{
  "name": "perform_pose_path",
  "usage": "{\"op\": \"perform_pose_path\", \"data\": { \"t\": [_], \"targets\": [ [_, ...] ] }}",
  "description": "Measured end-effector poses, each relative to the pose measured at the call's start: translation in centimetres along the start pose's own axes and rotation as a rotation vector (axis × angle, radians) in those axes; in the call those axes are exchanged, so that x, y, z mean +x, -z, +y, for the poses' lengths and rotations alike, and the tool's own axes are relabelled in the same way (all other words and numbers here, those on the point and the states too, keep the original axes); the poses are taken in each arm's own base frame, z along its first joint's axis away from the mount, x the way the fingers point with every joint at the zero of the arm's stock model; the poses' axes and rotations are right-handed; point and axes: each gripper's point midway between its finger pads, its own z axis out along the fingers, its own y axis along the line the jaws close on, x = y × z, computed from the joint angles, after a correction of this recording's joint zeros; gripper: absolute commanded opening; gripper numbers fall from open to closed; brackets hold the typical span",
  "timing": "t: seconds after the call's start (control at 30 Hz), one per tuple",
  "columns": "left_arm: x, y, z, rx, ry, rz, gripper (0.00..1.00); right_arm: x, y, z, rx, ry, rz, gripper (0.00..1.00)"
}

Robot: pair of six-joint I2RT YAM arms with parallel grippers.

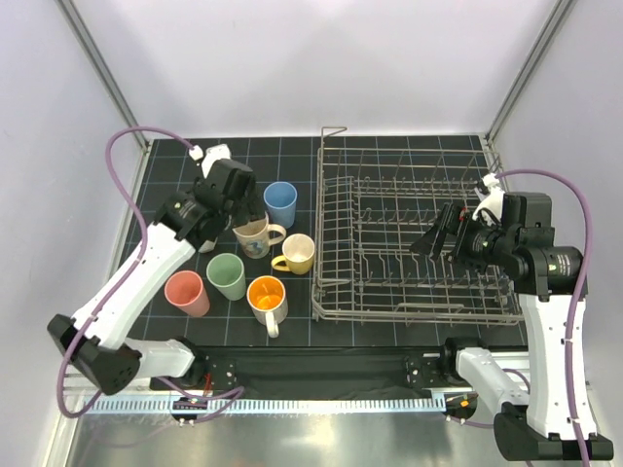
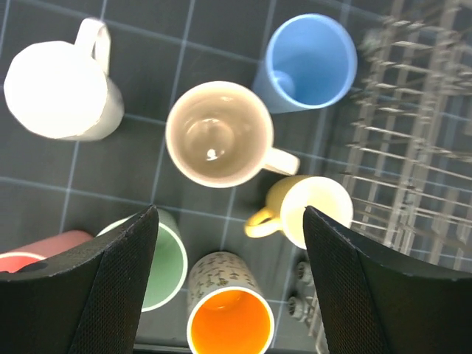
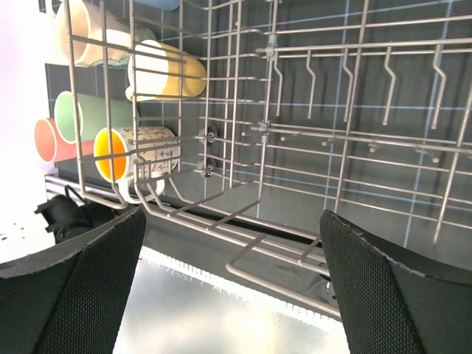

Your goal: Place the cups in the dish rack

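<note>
Cream and glossy, the handled mug [image 2: 217,133] sits below the left gripper [image 2: 228,214], whose jaws stand apart on nothing. Smooth round cups [image 1: 226,275] cluster on the mat's [image 1: 292,161] left half; the grey wire dish rack [image 1: 414,316], rows of thin tines, fills the right, no cup inside. First pick, I reckon: descend, straddle the mug's rim, close. The right gripper [image 1: 443,233] hovers over the rack, gaping.

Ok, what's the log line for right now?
left hand: open above cream mug | right hand: open above rack | rack: nothing loaded yet
</note>
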Motion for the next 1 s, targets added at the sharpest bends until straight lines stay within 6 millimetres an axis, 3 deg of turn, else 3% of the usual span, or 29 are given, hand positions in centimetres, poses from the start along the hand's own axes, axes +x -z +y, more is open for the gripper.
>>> {"op": "perform_pose_path", "data": {
  "t": [0.23,0.4,0.73,0.87,1.0],
  "targets": [
    [0.8,-4.3,0.2,-0.133,-0.039,0.134,0.71,-0.1,-0.7,0.0,-0.008,-0.012,0.033,1.00],
    [3.4,-7.3,1.5,-0.247,-0.068,0.250,0.67,-0.5,-1.3,0.0,-0.005,-0.021,0.053,1.00],
    [4.2,-8.5,3.8,-0.322,-0.031,0.297,0.66,-0.3,-1.4,0.6,-0.028,0.002,0.069,1.00],
    [5.4,-9.1,4.8,-0.349,-0.035,0.333,0.66,-0.3,-1.4,0.6,-0.027,0.002,0.068,1.00],
    [6.5,-10.1,6.0,-0.374,-0.019,0.370,0.58,-0.6,-1.5,0.6,-0.027,0.003,0.057,1.00]
  ]
}}
